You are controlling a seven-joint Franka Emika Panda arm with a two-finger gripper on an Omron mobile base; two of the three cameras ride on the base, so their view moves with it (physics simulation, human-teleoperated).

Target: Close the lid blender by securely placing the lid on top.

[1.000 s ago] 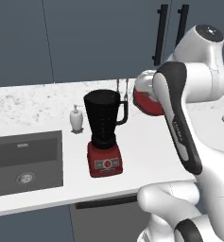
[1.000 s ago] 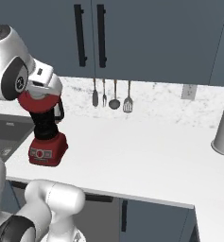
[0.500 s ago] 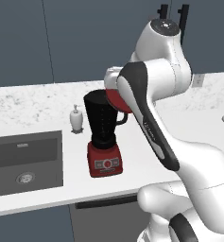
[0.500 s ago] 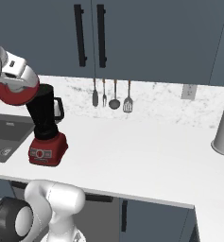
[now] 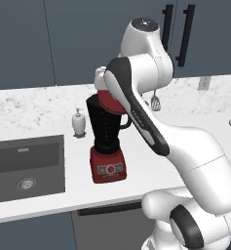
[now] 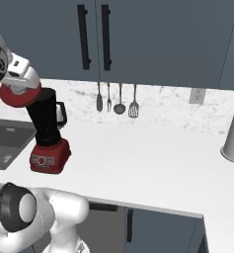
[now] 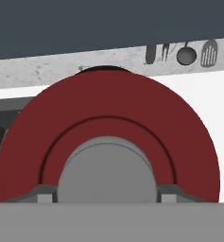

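— Over the counter [image 6: 153,158], where's the lid [image 6: 20,96]?
— Just above the blender [image 6: 48,133] jar's top, tilted; I can't tell if it touches the rim.
— And the gripper [image 7: 106,196]?
— Jaws closed on the lid's grey knob [image 7: 106,172]. Blender stands beside the soap dispenser [image 5: 79,122], near the sink [image 5: 27,166].

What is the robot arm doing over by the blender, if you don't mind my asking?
The arm is carrying the red lid by its grey knob and holds it right over the top of the blender on the counter. The gripper is clamped on the knob. The lid looks slightly tilted and not yet seated on the jar.
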